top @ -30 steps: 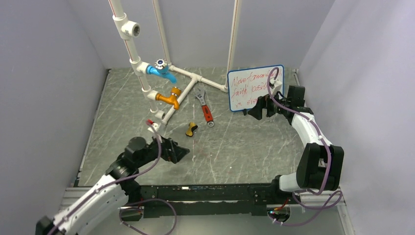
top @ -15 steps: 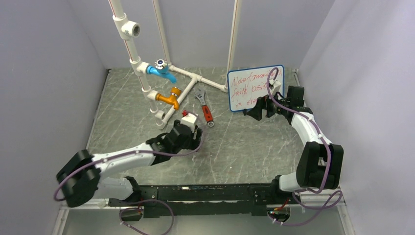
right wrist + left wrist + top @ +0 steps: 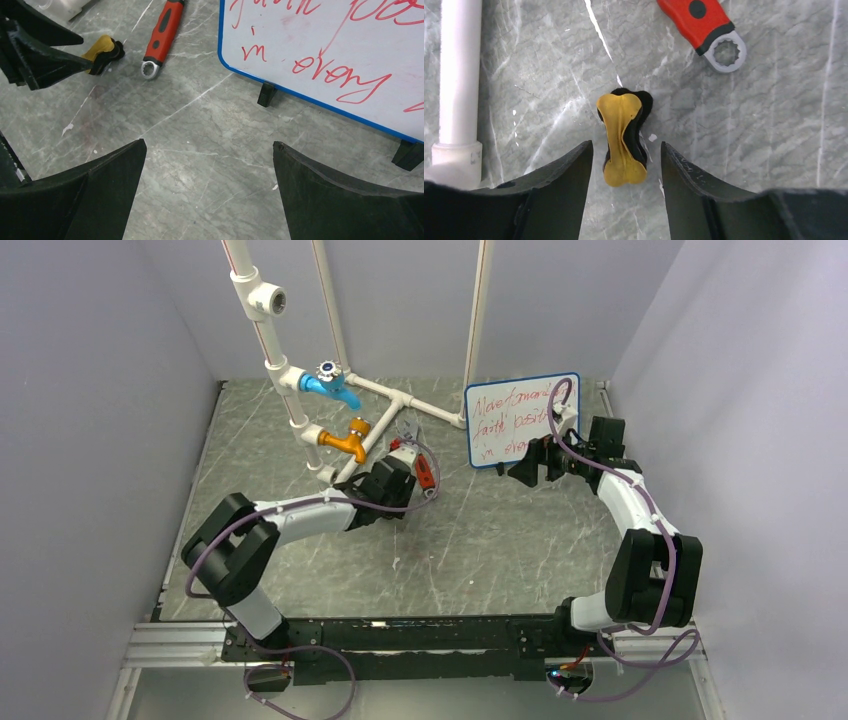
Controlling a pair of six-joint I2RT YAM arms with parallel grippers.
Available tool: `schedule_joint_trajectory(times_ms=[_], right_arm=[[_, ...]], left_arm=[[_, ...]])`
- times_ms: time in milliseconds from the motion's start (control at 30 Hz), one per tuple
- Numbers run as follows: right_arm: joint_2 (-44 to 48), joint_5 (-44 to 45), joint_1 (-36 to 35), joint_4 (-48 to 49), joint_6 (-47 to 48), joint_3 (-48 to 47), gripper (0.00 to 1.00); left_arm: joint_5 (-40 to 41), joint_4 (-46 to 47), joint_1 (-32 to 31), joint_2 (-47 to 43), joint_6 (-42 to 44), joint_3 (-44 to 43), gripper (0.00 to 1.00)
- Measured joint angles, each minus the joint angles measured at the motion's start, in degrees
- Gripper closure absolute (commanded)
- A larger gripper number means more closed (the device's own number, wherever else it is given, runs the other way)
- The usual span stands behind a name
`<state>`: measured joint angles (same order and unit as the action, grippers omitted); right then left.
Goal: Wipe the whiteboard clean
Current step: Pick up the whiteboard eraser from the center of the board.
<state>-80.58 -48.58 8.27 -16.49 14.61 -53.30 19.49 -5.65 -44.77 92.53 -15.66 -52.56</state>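
Whiteboard upright, long axis left-right, red writing facing you. Your left gripper half open over yellow bone-shaped piece; right gripper spread wide, near it.

Matt black left fingers flank a bone-shaped eraser: smooth yellow top, black felt-like pad. The grey marbled surface looks smooth, dully shiny. Ahead of the right fingers, the blue-framed whiteboard has a glossy face.
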Motion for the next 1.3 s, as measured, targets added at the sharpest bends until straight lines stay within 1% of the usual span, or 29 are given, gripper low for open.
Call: schedule_joint_trajectory(times_ms=[33, 233, 367, 667, 767, 900, 1033, 1100, 1200, 1300], right_arm=[[0.0, 0.0, 0.07, -0.02, 0.0, 0.0, 0.0], [0.0, -0.02, 0.57, -0.13, 0.22, 0.0, 0.0], [0.0, -0.09, 0.79, -0.15, 0.24, 0.0, 0.0], [0.0, -0.44, 0.92, -0.17, 0.42, 0.0, 0.0], [0.0, -0.55, 1.09, -0.2, 0.44, 0.0, 0.0], [0.0, -0.87, 1.29, -0.26, 0.61, 0.0, 0.0], [0.0, -1.55, 2.27, -0.76, 0.83, 0.0, 0.0], [0.0, -1.84, 3.72, -0.85, 0.83, 0.0, 0.0], [0.02, -2.82, 6.91, -0.9, 0.79, 0.0, 0.0], [0.02, -3.06, 10.08, -0.96, 0.76, 0.0, 0.0]], left_arm=[[-0.52, -0.24, 0.63, 0.83, 0.15, -0.59, 0.48], [-4.24, -1.7, 2.78, 4.85, 0.57, -2.62, 0.54], [-5.95, -2.47, 3.37, 7.19, 0.55, -3.48, 0.66], [-7.43, -3.02, 3.72, 7.87, 1.25, -4.07, 0.79], [-7.91, -3.02, 3.78, 7.87, 1.46, -4.09, 0.99], [-10.62, -2.56, 4.02, 7.87, 2.38, -4.09, 1.0], [-18.53, -1.7, 3.39, 6.29, 4.04, -3.06, 1.0], [-21.7, -1.46, 2.1, 3.76, 4.5, -1.49, 1.0], [-26.95, -0.5, -1.09, -3.21, 4.63, 2.12, 1.0], [-32.22, 2.38, -3.23, -11.06, 3.91, 6.51, 1.0]])
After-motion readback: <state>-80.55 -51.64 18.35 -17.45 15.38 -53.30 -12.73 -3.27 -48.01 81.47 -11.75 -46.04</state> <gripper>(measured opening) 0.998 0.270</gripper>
